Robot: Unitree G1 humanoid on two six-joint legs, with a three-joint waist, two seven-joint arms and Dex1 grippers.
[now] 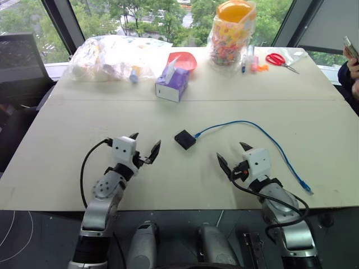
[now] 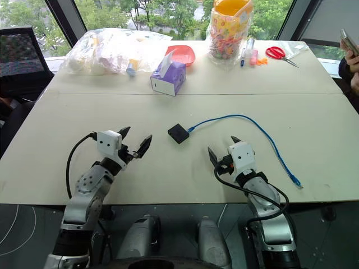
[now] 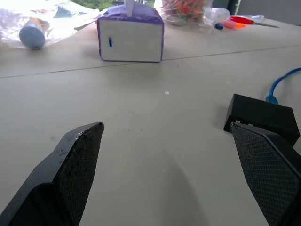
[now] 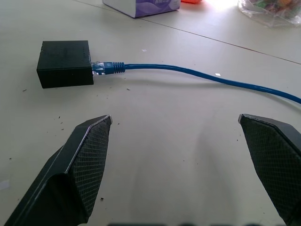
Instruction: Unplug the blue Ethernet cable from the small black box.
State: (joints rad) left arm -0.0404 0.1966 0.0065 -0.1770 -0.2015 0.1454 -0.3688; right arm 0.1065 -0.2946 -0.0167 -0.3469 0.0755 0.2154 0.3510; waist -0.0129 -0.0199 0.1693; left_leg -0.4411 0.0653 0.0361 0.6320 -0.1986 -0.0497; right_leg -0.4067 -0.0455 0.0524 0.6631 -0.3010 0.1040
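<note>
The bench is a wide pale surface with a seam running across it partway toward its far edge. Along that far edge lie a crumpled clear plastic bag near the far left corner, a red bowl around the middle, a clear bag of colourful sweets with an orange lid further right, and red-handled scissors toward the far right corner. Just in front of the red bowl stands a purple tissue box, on the far side of the seam.

The left gripper hovers over the near left part of the bench with its two black fingers spread wide and nothing between them. The right gripper hovers over the near right part, likewise spread wide and empty.

The blue Ethernet cable runs from the middle of the bench in an arc toward the right, then down to the near right edge, where its free plug lies on the surface. Its other plug is seated in the side of the small black box, which rests flat near the middle of the bench, between the two grippers and a little beyond them. Neither gripper touches the box or the cable.

At the right edge of the bench, a person's hand holds a phone.
</note>
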